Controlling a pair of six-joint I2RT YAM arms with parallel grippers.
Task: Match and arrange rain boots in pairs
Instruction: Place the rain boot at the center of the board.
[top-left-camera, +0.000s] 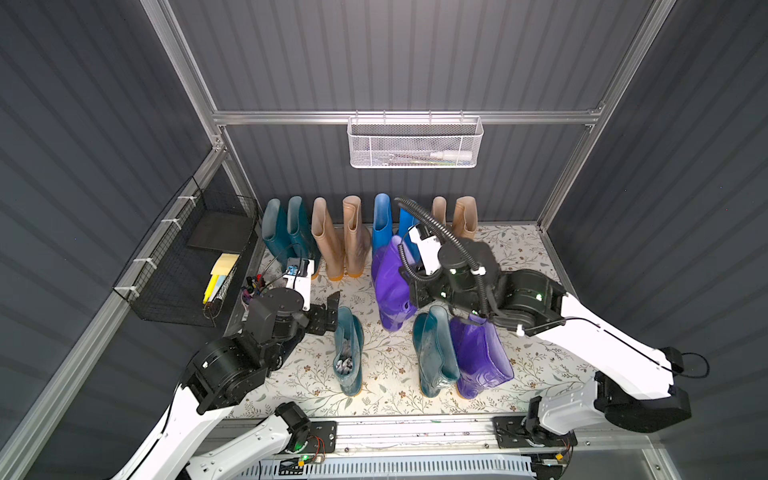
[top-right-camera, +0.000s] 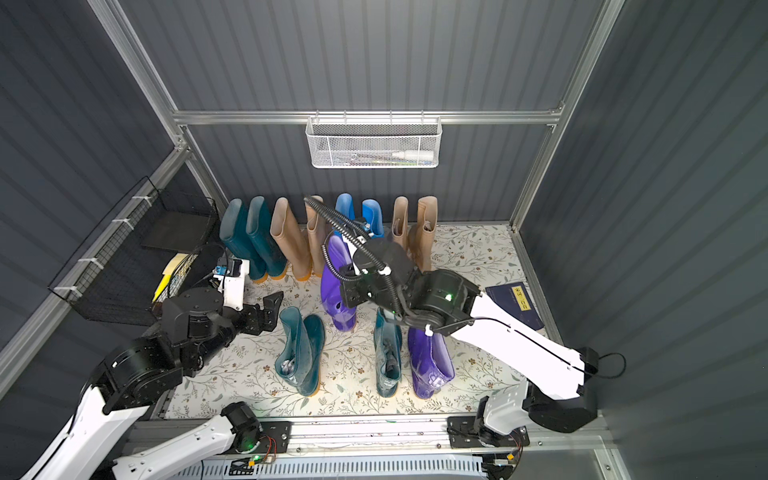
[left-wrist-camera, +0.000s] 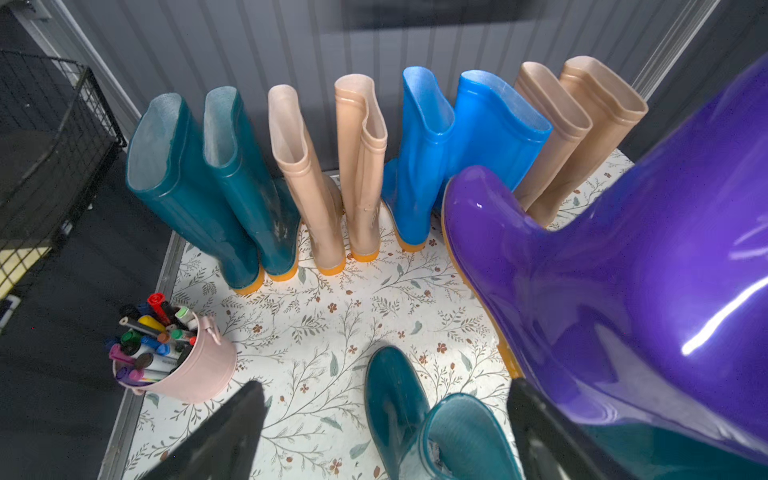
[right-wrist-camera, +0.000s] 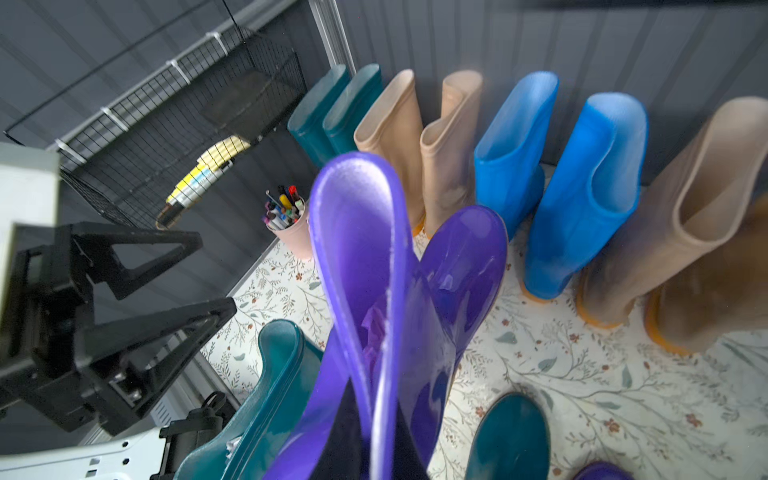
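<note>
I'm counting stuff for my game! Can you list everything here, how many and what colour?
Teal boots: four, dark teal; two at back row's left end, two in front.
Beige boots: four, beige; two pairs in back row.
Blue boots: two, bright blue; back row, between the beige pairs.
Purple boots: two, purple; one mid-table, held by its rim, one in front.
Mesh basket: one, white; back rail.
Wire basket: one, black; left wall.
Pen cup: one, pink; table's left edge.
Booklet: one, dark blue; table's right side.
Left gripper: one, black; open, by a front teal boot.
Right gripper: one, black; shut on a purple boot's rim.
</note>
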